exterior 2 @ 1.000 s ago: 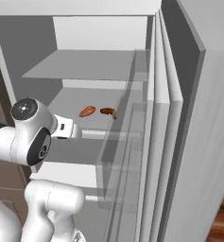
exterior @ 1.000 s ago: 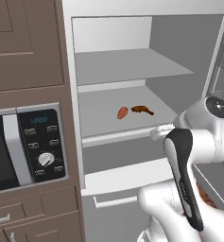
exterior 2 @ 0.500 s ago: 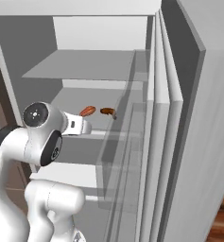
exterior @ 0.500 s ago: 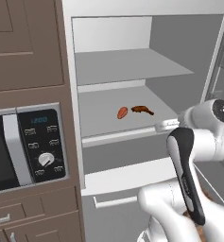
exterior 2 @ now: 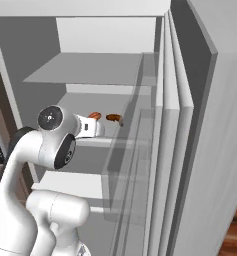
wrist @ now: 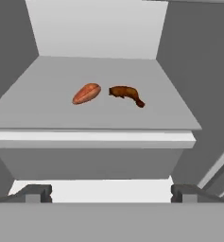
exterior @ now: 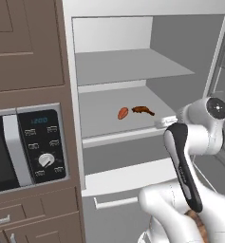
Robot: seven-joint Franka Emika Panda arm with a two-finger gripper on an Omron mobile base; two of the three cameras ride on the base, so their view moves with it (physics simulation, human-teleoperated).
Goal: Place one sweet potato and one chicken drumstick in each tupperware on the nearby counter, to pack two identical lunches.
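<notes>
1. A tall open white refrigerator (exterior: pixel 147 76) with pale grey shelves stands to the right of taupe-brown wooden cabinets (exterior: pixel 23 45); its door (exterior 2: pixel 205 125) is swung open on the right side.
2. The white robot arm with dark joints (exterior: pixel 190 156) rises in front of the fridge, with its hand stretched toward the middle shelf.
3. A black microwave with a silver handle, a dial and buttons (exterior: pixel 26 147) is built into the cabinets to the left of the fridge.
4. The flat grey middle shelf (wrist: pixel 52 111) holds two foods near its centre.
5. The two-finger gripper (wrist: pixel 111 193) hovers just outside the near edge of that shelf, its dark fingertips (wrist: pixel 34 193) spread wide apart and holding nothing.
6. An orange-red oval sweet potato (wrist: pixel 86 93) lies on the shelf, left of its neighbour and just beside it; they do not touch.
7. A dark brown chicken drumstick (wrist: pixel 125 93) lies to the right, its thin bone end pointing right and nearer.
</notes>
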